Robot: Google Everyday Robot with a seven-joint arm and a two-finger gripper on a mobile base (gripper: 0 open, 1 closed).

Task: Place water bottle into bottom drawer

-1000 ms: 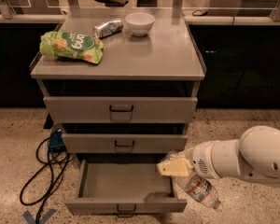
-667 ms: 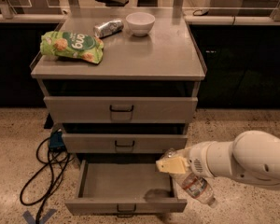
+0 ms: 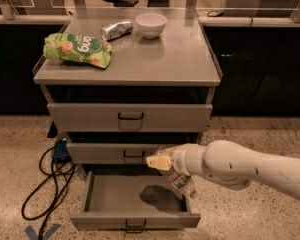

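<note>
- I have the gripper clamped on the water bottle. The bottle hangs tilted under the wrist, above the right side of the open bottom drawer.
- My read is that this is the carry-in step: the bottle is held in the air and not yet released.
- To do it well, I would move a bit further left so the whole bottle clears the drawer's right wall, which its lower end looks close to.
- Then I would lower it until the bottle nearly rests on the tray floor before letting go. It is light, crinkly plastic, so a drop from height could bounce or roll it.
- I would also keep the wrist clear of the middle drawer, since its front sits just behind the gripper.
- The drawer floor is bare apart from the arm's shadow, so nothing blocks the landing spot.
- Compared with 1.0 s ago, the arm has swung left and down. The bottle then hung beside the drawer's right front corner, outside it, and now sits over the tray.
- The chip bag, silver can and white bowl on the cabinet top have not moved, and all 3 drawers stand as they did.
</note>
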